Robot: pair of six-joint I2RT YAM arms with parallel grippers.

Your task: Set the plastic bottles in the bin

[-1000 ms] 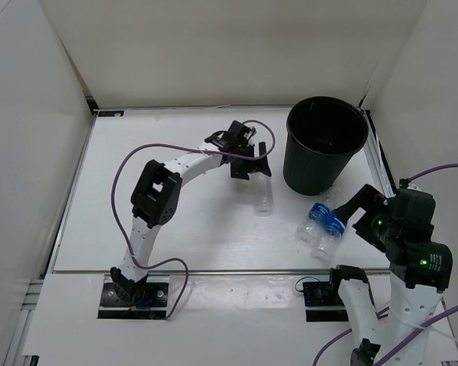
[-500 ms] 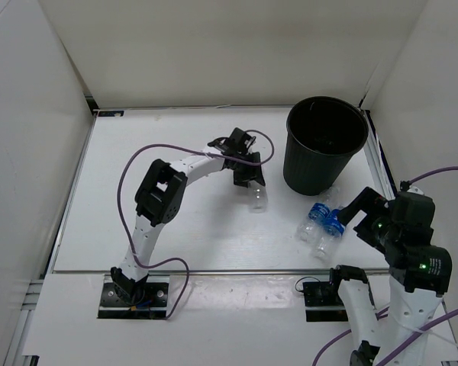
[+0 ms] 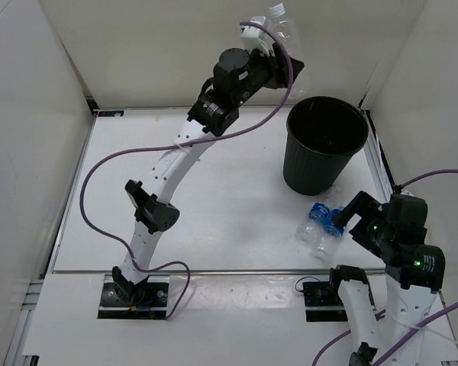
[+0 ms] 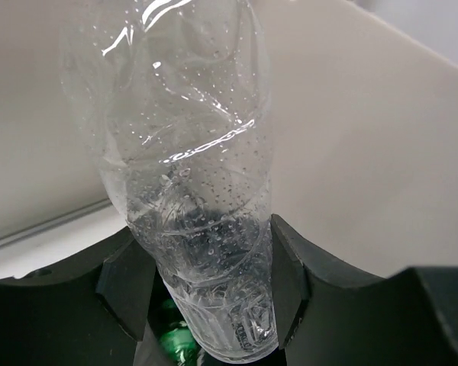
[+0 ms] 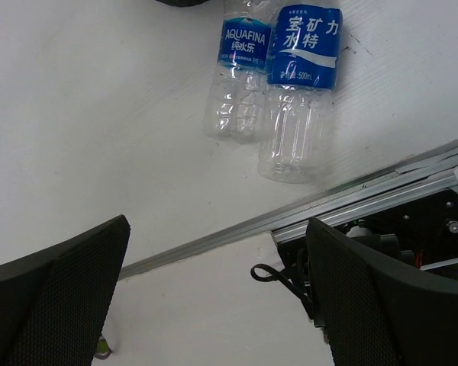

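My left gripper (image 3: 277, 67) is raised high near the back wall, just left of the bin's opening, and is shut on a plain clear bottle (image 3: 284, 29). In the left wrist view the dark fingers (image 4: 290, 274) squeeze the base of that crumpled clear bottle (image 4: 191, 152). The round black bin (image 3: 313, 171) stands at the back right of the table. Two clear bottles with blue labels (image 3: 314, 216) (image 3: 330, 231) lie side by side in front of it. The right wrist view shows them, one marked AQUAFINA (image 5: 240, 76), the other (image 5: 301, 91) beside it. Close beside them on the right, my right gripper (image 3: 353, 221) stands open with nothing between its fingers.
White walls close in the table on the left, back and right. A metal rail (image 5: 351, 202) runs along the table's near edge, with the right arm's base and cables (image 5: 290, 278) below it. The left arm's purple cable (image 3: 99, 175) loops over the table's left half.
The left gripper shut on the clear bottle lying mid-table, then lifted it high up and back toward the bin. The right arm has barely shifted.
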